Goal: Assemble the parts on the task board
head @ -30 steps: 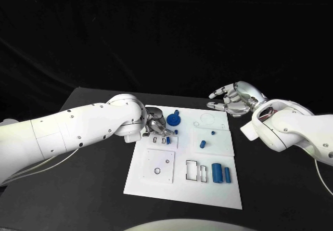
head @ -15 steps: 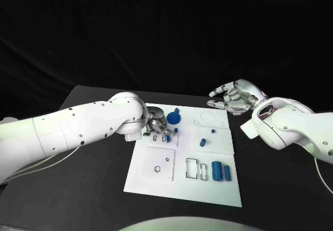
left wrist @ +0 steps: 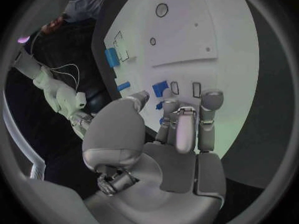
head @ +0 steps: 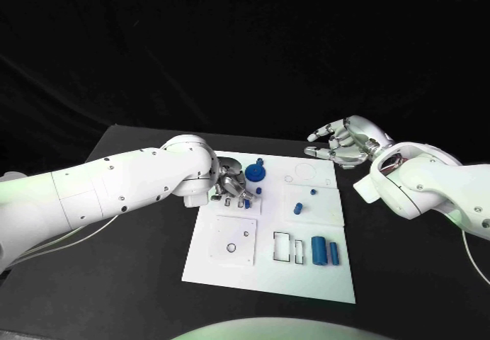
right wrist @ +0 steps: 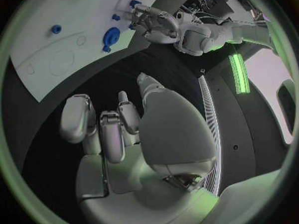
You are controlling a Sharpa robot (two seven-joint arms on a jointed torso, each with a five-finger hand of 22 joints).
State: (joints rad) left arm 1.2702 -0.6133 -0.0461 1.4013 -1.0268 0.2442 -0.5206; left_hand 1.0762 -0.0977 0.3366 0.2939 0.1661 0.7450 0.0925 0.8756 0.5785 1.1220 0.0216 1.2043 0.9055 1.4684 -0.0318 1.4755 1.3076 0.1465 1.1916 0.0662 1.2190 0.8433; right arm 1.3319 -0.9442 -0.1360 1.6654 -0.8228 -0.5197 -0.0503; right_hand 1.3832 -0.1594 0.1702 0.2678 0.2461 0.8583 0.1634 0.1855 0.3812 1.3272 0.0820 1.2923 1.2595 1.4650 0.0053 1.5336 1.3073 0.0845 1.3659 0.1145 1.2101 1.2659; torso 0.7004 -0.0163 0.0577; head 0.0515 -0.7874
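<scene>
The white task board (head: 268,273) lies in the middle of the black table. My left hand (head: 230,185) hovers over its far left part, fingers (left wrist: 212,99) spread above two small slots (left wrist: 196,88). A small blue block (head: 247,205) stands beside the slots, and a tiny blue piece (left wrist: 166,105) lies by a fingertip; I see nothing held. A round blue part (head: 255,171), a blue peg (head: 298,209) and two blue cylinders (head: 326,251) lie on the board. My right hand (head: 345,145) hangs empty off the far right corner, fingers loosely curled and apart.
Outlined rectangular slots (head: 288,248) sit next to the blue cylinders. A raised square panel (head: 234,242) with a small hole takes up the board's near left. Bare black table (head: 133,262) lies on both sides of the board.
The left hand has shifted very slightly over the slots. The right hand has barely moved. The parts on the board lie as before.
</scene>
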